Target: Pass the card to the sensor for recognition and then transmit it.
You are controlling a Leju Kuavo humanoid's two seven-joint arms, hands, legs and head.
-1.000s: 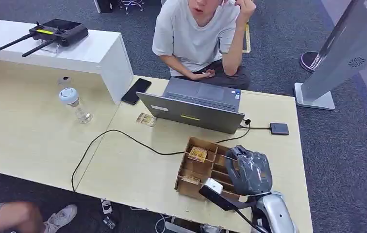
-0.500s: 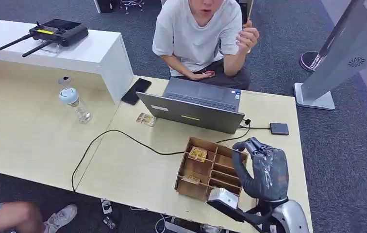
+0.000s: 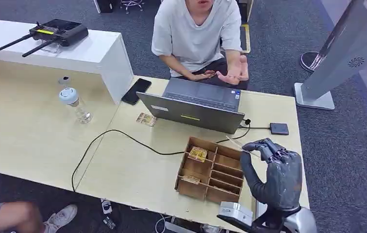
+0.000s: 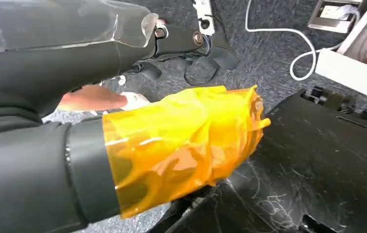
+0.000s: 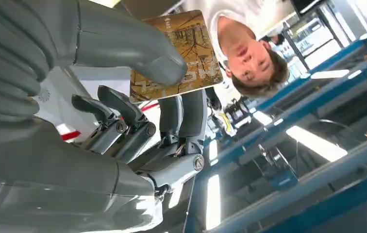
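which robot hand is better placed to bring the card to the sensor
The right robot hand: it already pinches the card above the table. The left robot hand hangs low over the floor.

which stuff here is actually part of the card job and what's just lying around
Part of the job:
- card, pinched in the right hand
- divided cardboard box with more cards in it
- small dark reader-like box on the table, likely the sensor
- person's open hand

Lying about:
- laptop
- phone
- bottle
- remote controller
- loose card by the laptop
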